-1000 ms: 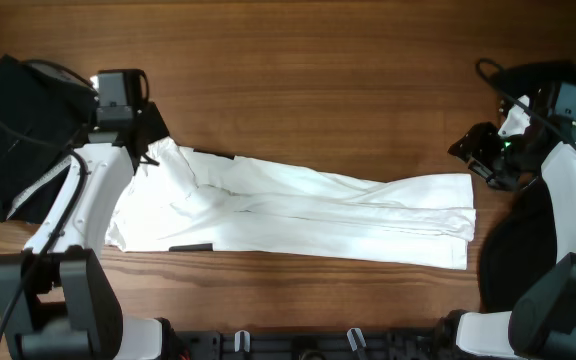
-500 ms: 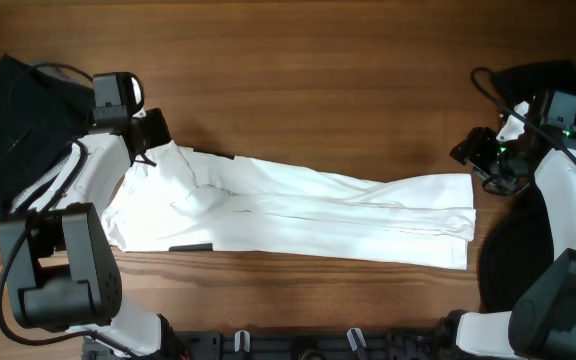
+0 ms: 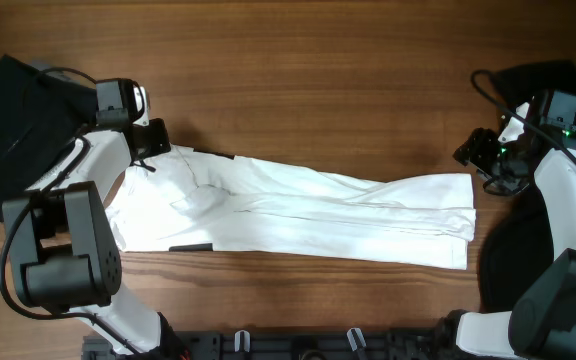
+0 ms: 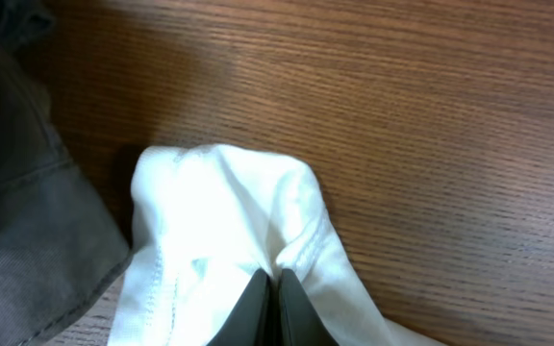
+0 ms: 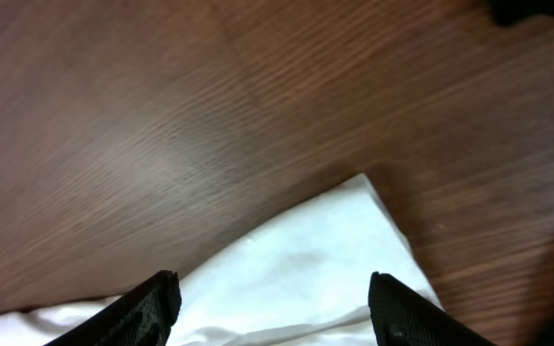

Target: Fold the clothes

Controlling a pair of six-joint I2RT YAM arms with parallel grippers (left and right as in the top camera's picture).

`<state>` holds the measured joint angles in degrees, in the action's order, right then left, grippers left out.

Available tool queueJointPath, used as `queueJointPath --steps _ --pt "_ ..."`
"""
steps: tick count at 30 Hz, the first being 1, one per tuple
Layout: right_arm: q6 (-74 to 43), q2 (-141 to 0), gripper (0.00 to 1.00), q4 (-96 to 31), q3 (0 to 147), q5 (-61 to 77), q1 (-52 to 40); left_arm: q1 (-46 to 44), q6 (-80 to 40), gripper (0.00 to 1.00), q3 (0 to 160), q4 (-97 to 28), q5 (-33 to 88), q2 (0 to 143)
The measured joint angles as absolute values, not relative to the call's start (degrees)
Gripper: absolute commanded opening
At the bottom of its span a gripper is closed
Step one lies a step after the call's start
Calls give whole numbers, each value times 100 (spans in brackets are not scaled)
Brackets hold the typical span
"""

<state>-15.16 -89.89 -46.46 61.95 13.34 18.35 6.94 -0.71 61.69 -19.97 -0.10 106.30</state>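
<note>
- Leftward, the left arm (image 3: 98, 170) bends up to the upper left corner of the white T-shirt (image 3: 298, 205). The left fingers (image 4: 275, 293) are pressed together on a puckered fold of its cloth.
- The right arm (image 3: 568, 180) angles inward, and the right fingers (image 5: 147, 303) stand well apart above the shirt's pointed right corner.
- The shirt is soft and matte with a stitched hem. It lies folded into a long, wrinkled band across the wood-grain tabletop (image 3: 318, 80).
- A black garment (image 3: 8, 120) lies crumpled at the far left, and another dark garment (image 3: 513, 255) lies at the right.
</note>
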Motion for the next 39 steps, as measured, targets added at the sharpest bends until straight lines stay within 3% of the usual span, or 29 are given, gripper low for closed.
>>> queueJointPath --steps 10,12,15,16,18,21,32,35,37,39 --pt "-1581 -9522 73 -4751 6195 980 1837 930 -73 4 6169 -2053 -16 10580" --pt "-1579 -9778 60 -4818 6195 998 1837 934 -95 4 6169 -2060 -30 10538" --pt "-1402 -10136 56 -4871 6195 1240 1837 934 -248 4 6169 -2073 -34 10506" --pt "-1319 -10208 49 -4877 6195 1350 1837 937 -283 4 6169 -2080 -34 10506" --pt "-1192 -10313 26 -4882 6195 1605 1831 939 -357 4 6169 -2115 -32 10506" --pt "-1035 -10328 5 -4915 6195 1785 1831 939 -395 4 6169 -2182 -34 10501" --pt "-1540 -10328 4 -4593 6195 1599 1879 939 -419 4 6169 -2285 -54 10101" --pt "-1594 -10328 26 -4584 6195 1533 1935 939 -419 25 6169 -2290 -45 10007" --pt "-1575 -10328 30 -4580 6195 1498 1946 941 -436 46 6169 -2292 14 10007" --pt "-1546 -10328 34 -4558 6195 1494 1946 939 -432 51 6169 -2263 58 10007"
